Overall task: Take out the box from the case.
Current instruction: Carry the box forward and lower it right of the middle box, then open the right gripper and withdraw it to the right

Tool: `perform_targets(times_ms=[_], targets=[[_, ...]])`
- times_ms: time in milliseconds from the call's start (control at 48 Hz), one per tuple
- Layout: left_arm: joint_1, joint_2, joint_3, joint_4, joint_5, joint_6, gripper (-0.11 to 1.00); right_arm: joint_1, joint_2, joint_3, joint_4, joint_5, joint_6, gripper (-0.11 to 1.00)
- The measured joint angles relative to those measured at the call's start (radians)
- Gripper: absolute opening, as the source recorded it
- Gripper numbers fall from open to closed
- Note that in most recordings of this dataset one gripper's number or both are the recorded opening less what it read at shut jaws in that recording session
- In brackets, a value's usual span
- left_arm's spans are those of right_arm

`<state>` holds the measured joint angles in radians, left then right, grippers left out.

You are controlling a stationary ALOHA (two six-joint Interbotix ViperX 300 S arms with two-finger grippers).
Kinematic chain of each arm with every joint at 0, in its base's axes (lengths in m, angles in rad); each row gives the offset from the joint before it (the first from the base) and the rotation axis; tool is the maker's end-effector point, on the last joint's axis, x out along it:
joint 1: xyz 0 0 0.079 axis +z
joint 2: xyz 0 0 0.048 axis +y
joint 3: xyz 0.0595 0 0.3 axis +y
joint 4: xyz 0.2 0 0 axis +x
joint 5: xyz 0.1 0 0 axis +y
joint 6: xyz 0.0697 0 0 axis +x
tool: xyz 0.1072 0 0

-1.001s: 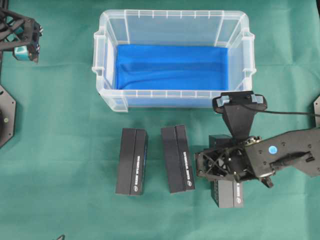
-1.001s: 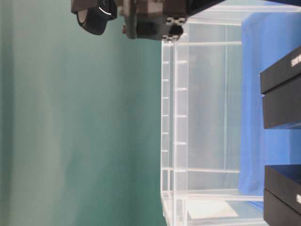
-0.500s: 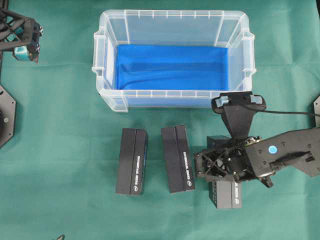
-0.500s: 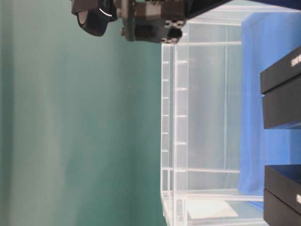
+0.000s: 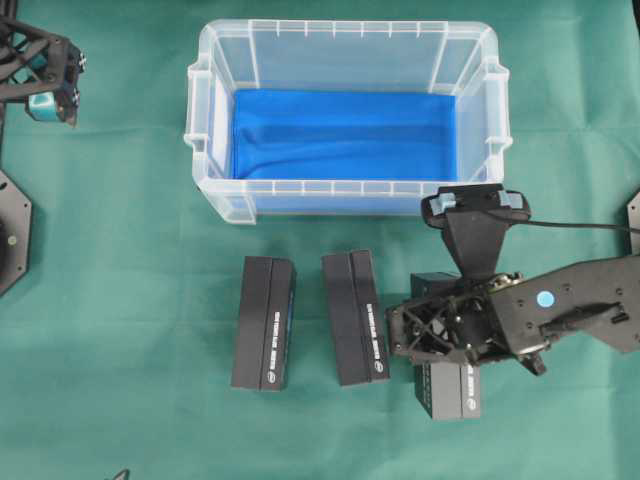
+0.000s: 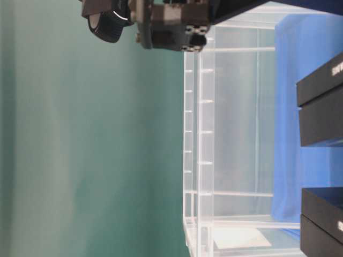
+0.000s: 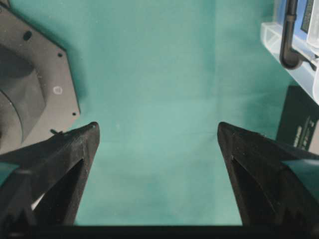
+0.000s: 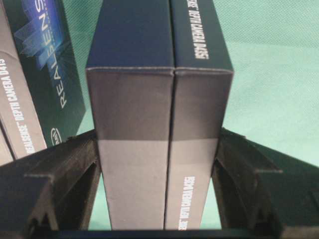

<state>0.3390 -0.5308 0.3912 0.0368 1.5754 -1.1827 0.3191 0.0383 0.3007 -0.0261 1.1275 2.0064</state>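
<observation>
Pinching a matte black cardboard box point(image 8: 158, 124), the right fingers point(image 8: 65, 164) grip its flat sides; left fingers point(image 7: 70, 149) spread wide.

The case point(image 5: 348, 120) holds only its blue cloth point(image 5: 340, 135), so its interior is open from above. In front of it three black boxes point(image 5: 355, 317) lie side by side with narrow gaps between them, the right gripper point(image 5: 440, 335) over the rightmost. Bare green table point(image 5: 110, 300) lies to the left.
</observation>
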Motion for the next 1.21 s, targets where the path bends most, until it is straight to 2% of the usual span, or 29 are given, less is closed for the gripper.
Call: perform_targets(times_ms=[292, 417, 500, 1021, 1209], targets=[[0.000, 0.000, 0.000, 0.000, 0.000, 0.002, 0.95, 0.000, 0.000, 0.000, 0.002, 0.008, 0.000, 0.66], [0.002, 0.000, 0.000, 0.000, 0.000, 0.003, 0.95, -0.002, 0.000, 0.000, 0.002, 0.014, 0.000, 0.87], [0.000, 0.000, 0.000, 0.000, -0.002, 0.002, 0.96, 0.000, 0.000, 0.000, 0.002, 0.018, -0.002, 0.92], [0.000, 0.000, -0.002, 0.000, -0.002, 0.003, 0.95, -0.002, -0.014, -0.014, 0.000, 0.037, -0.002, 0.90], [0.002, 0.000, 0.000, 0.000, -0.003, 0.003, 0.95, 0.000, -0.058, -0.084, -0.009, 0.153, -0.003, 0.90]])
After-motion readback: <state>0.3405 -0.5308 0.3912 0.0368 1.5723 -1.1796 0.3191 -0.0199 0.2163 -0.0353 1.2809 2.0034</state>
